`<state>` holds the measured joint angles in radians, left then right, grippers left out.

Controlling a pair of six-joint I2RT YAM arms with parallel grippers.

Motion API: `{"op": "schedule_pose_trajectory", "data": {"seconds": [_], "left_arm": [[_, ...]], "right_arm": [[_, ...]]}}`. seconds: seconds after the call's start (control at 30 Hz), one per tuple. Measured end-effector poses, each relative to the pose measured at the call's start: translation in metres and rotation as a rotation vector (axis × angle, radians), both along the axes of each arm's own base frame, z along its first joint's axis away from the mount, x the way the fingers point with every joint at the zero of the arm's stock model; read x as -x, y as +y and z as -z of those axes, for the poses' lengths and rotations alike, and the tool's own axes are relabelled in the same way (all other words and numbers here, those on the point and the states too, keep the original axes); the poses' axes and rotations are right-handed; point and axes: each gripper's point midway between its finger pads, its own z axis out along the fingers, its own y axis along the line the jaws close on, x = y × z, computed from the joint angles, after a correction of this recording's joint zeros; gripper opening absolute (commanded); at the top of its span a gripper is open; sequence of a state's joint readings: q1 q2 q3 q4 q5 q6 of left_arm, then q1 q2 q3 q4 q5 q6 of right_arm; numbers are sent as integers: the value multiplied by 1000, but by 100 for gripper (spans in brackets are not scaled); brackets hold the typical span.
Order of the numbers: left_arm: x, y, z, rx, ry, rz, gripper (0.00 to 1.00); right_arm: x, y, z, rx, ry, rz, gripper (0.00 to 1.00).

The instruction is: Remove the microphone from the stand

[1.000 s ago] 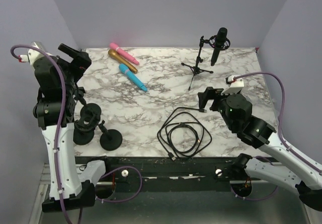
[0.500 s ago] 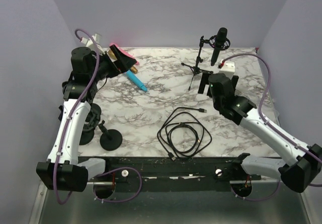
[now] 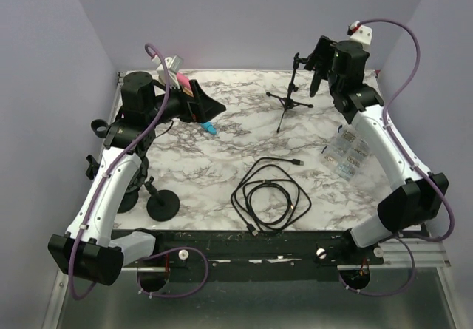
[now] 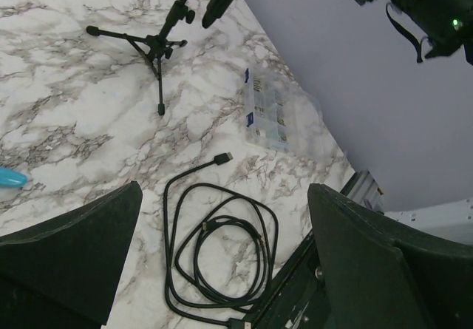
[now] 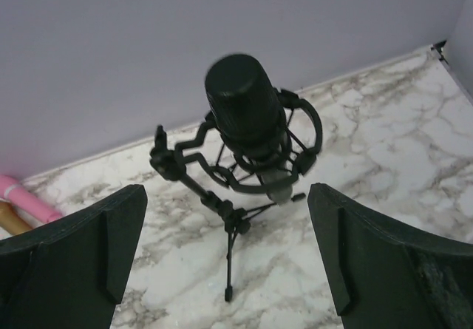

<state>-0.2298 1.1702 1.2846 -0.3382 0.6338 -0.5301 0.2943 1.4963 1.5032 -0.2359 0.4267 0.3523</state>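
At the near edge of the marble-patterned tabletop [image 3: 222, 155] you have one black cable [image 3: 270, 196], thin and loosely coiled in a few loops. At the lower left of the overhead view stands one black disc base [image 3: 162, 205] with a slanted rod; a second dark piece behind the left arm is too hidden to name. Between the cable and these the veined white-and-grey surface lies bare, giving you room mid-frame.

Further up on the right, one clear plastic compartment box [image 3: 346, 151] lies flat close to the right edge, under the right arm. On the left, your left tool [image 3: 213, 107] hangs above the tabletop with its fingers wide apart and holds nothing; one blue tip [image 3: 209, 128] shows just below it, and one pink rod [image 5: 26, 196] lies near the back wall.

At the back, just right of centre, stands one thin black tripod stand [image 3: 290, 96]. The single microphone [image 5: 246, 111], a matte black cylinder, sits in its ring-shaped shock mount on that stand. Your right tool [image 5: 225, 193] hovers at the microphone's top, fingers spread and holding nothing.
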Motion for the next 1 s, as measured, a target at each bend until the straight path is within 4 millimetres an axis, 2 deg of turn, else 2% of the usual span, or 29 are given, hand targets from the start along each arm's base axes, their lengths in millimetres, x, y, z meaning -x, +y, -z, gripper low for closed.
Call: {"op": "schedule_pose_trajectory", "data": {"seconds": [0.1, 0.23, 0.3, 0.37, 0.43, 0.6, 0.77, 0.9, 1.0], "left_arm": [[5, -5, 0, -4, -9, 34, 96], [7, -6, -4, -5, -23, 50, 96], [7, -7, -5, -5, -26, 53, 95], [8, -7, -5, -4, -27, 59, 94], [9, -8, -5, -3, -24, 65, 94], [9, -9, -4, -1, -21, 73, 94], [9, -9, -3, -2, -19, 74, 93], [7, -9, -1, -4, -13, 75, 94], [7, -10, 0, -5, -12, 75, 93]], "right_arm": [[-25, 6, -12, 15, -24, 2, 100], [-51, 4, -11, 47, -23, 33, 100], [-58, 1, -6, 69, -12, 45, 98], [-67, -2, -3, 89, -5, 55, 86], [-75, -4, -4, 102, -5, 61, 79], [-91, -10, -2, 120, -4, 74, 77], [-97, -10, 6, 142, 13, 74, 74], [-99, -13, 16, 174, 35, 82, 44], [-101, -15, 20, 199, 47, 85, 37]]}}
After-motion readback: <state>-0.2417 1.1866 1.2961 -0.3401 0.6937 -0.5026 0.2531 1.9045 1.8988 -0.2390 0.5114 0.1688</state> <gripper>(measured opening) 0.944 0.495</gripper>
